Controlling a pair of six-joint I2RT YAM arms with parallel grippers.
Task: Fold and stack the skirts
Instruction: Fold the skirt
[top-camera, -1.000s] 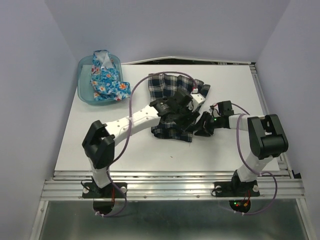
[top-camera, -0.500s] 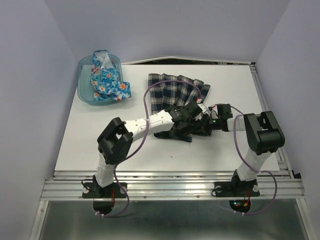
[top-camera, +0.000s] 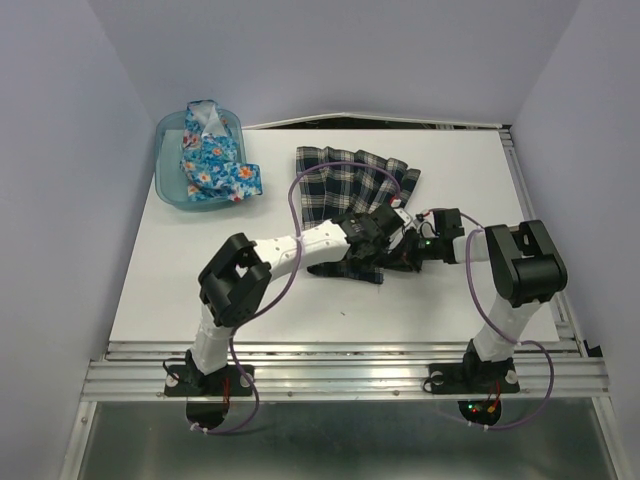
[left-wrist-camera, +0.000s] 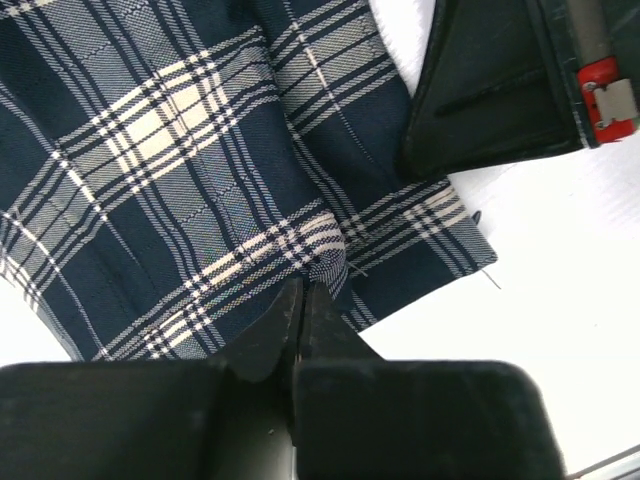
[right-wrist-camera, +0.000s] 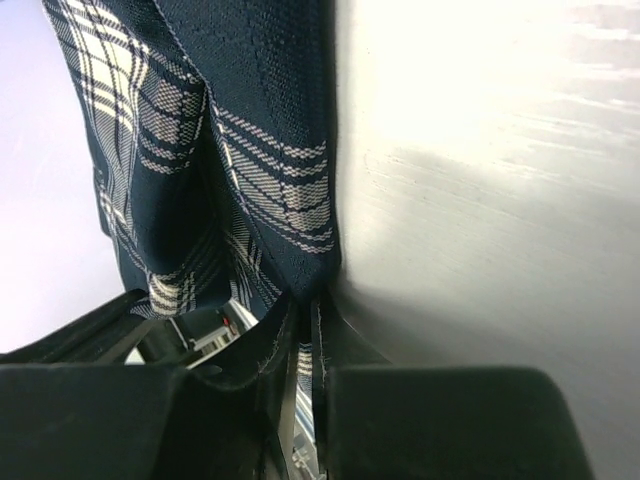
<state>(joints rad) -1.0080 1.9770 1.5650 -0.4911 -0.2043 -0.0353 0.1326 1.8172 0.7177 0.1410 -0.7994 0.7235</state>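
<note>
The navy-and-white plaid skirt (top-camera: 340, 185) lies spread on the white table, right of centre. My left gripper (top-camera: 368, 250) is at its near edge, and in the left wrist view (left-wrist-camera: 303, 290) it is shut, pinching a small fold of the plaid cloth (left-wrist-camera: 180, 150). My right gripper (top-camera: 400, 252) sits just to the right, at the skirt's near right corner. In the right wrist view (right-wrist-camera: 308, 305) it is shut on the plaid hem (right-wrist-camera: 250, 130), with cloth showing between the fingers. The bright blue flowered skirt (top-camera: 212, 160) lies bunched in the bin.
A translucent teal bin (top-camera: 168, 185) stands at the table's far left corner. The two grippers are close together; the right one's black body (left-wrist-camera: 500, 90) fills the upper right of the left wrist view. Bare white table (top-camera: 200, 290) lies near and left of the skirt.
The left arm came down at the near edge of the plaid skirt. Both grippers closed on the hem, the right one staying about where it was.
</note>
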